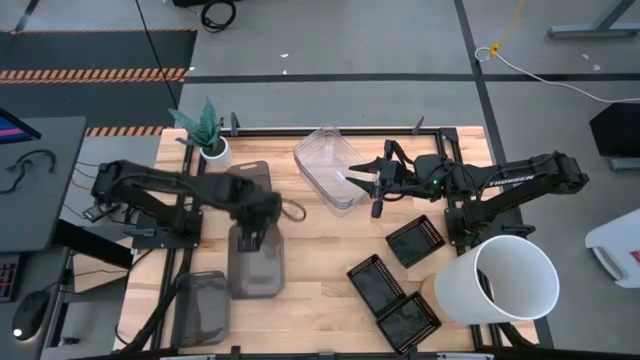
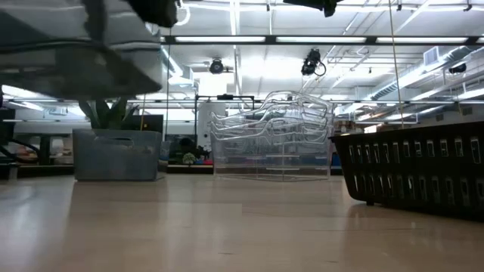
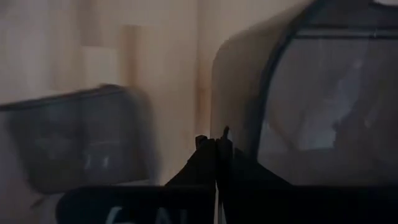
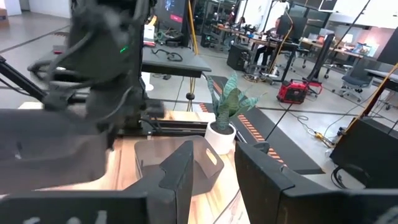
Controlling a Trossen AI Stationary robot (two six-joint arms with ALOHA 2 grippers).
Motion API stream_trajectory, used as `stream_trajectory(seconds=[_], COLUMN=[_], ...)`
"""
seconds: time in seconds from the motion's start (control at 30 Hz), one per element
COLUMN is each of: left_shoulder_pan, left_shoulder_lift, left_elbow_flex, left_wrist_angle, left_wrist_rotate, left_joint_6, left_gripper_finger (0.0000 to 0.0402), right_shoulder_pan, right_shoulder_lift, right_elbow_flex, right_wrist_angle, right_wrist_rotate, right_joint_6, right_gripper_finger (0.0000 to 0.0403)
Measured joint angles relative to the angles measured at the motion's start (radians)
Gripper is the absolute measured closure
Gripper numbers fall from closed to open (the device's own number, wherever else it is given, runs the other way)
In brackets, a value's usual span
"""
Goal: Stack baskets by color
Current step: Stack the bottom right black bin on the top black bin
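My left gripper [image 1: 252, 232] is shut on a smoky grey basket [image 1: 256, 268], which shows lifted and blurred at the upper left of the low view [image 2: 76, 64]. A second grey basket [image 1: 205, 305] lies near the table's front left. A third grey basket [image 2: 117, 155] stands by the plant. The stack of clear baskets [image 1: 330, 168] rests on the table at the far middle. My right gripper [image 1: 358, 178] hangs open and level high above it, touching nothing. Three black mesh baskets [image 1: 415, 240] [image 1: 375, 282] [image 1: 410, 322] sit on the table at the right. My left gripper pinches the grey basket's rim at its far short end [image 3: 231, 124] between its two shut fingers [image 3: 205, 158]. The fingers come from above, pointing steeply down. The basket hangs below them, lifted clear of the table, its open side up.
A large white bucket [image 1: 505, 280] stands upright at the front right, beside the black baskets. A small potted plant [image 1: 208, 135] stands at the far left corner. Bare wood [image 1: 320, 250] shows in the table's middle.
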Motion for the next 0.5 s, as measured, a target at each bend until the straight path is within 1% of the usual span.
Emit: stream_trajectory(seconds=[0.07,0.17,0.33,0.5], left_shoulder_pan=[0.054,0.161,0.369,0.534], left_shoulder_lift=[-0.001,0.000,0.000,0.004], left_elbow_flex=[0.041,0.069,0.074,0.074], left_wrist_angle=[-0.033,-0.064,-0.114,-0.115], left_wrist_rotate=[-0.003,-0.003,-0.008,-0.007], left_joint_6=[0.062,0.138,0.256,0.388], left_gripper_finger=[0.0397,0.0397,0.0397,0.0397], right_shoulder_pan=[0.000,0.000,0.000,0.000], right_shoulder_lift=[0.000,0.000,0.000,0.000], right_elbow_flex=[0.000,0.000,0.000,0.000], right_wrist_angle=[-0.003,-0.006,-0.010,-0.010], right_wrist_rotate=[0.000,0.000,0.000,0.000], right_joint_6=[0.000,0.000,0.000,0.000], right_gripper_finger=[0.0280,0.0280,0.0280,0.0280])
